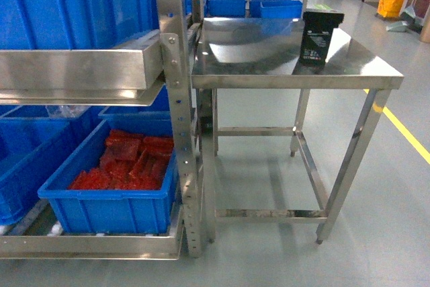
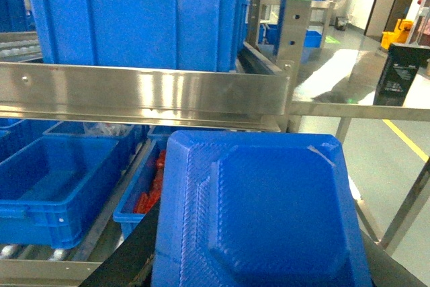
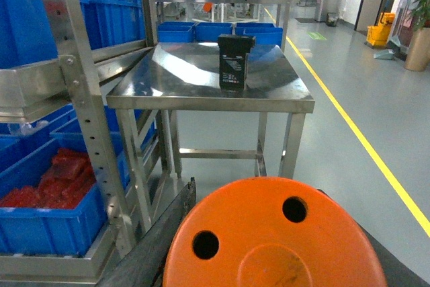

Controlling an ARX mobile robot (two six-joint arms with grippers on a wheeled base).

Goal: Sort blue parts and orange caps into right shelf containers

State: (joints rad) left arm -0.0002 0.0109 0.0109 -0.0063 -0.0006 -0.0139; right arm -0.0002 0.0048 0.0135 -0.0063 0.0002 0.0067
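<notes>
A blue part [image 2: 262,206], a moulded square tray-like piece, fills the lower left wrist view. My left gripper [image 2: 259,263] is shut on it, with a dark finger [image 2: 131,260] showing at its left edge. An orange cap [image 3: 269,240], round with two holes, sits in my right gripper [image 3: 275,257], whose dark finger [image 3: 158,233] lies along its left side. The shelf containers are bright blue crates: one [image 1: 107,210] on the low shelf holds red-orange pieces, and a large one [image 1: 74,5] stands on the upper shelf. Neither gripper shows in the head view.
A steel shelf rack [image 1: 176,99] stands left of a steel table [image 1: 295,75]. A black box [image 1: 320,37] stands on the table. More blue crates [image 1: 252,6] sit behind it. A yellow floor line [image 1: 403,129] runs at the right, and a yellow mop bucket [image 1: 393,1] is far back.
</notes>
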